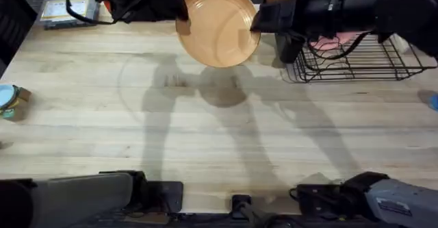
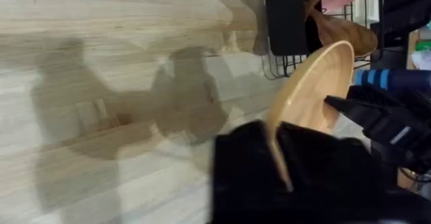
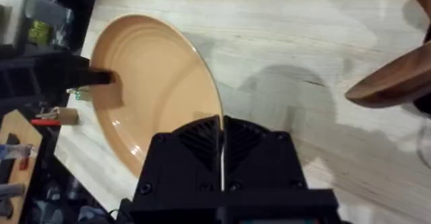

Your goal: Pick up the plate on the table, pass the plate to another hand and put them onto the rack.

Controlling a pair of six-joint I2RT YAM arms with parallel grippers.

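Observation:
The orange-tan plate [image 1: 217, 24] hangs in the air above the far middle of the table [image 1: 205, 139], tilted with its face toward the overhead camera. My left gripper [image 1: 183, 19] is shut on its left rim. In the left wrist view the plate [image 2: 306, 89] runs edge-on down between that gripper's own fingers [image 2: 279, 167]. My right gripper [image 1: 256, 22] is shut on the opposite rim. The right wrist view shows the plate [image 3: 158, 96] entering that gripper [image 3: 221, 143], with a left finger [image 3: 101, 79] pressed on the far side. The black wire rack [image 1: 373, 62] stands at the far right.
A pink plate [image 1: 335, 42] sits in the rack under the right arm. A brown wooden piece [image 3: 397, 83] is close to the right gripper. A small blue-topped object [image 1: 10, 101] lies at the table's left edge, and a flat box [image 1: 65, 10] at the far left.

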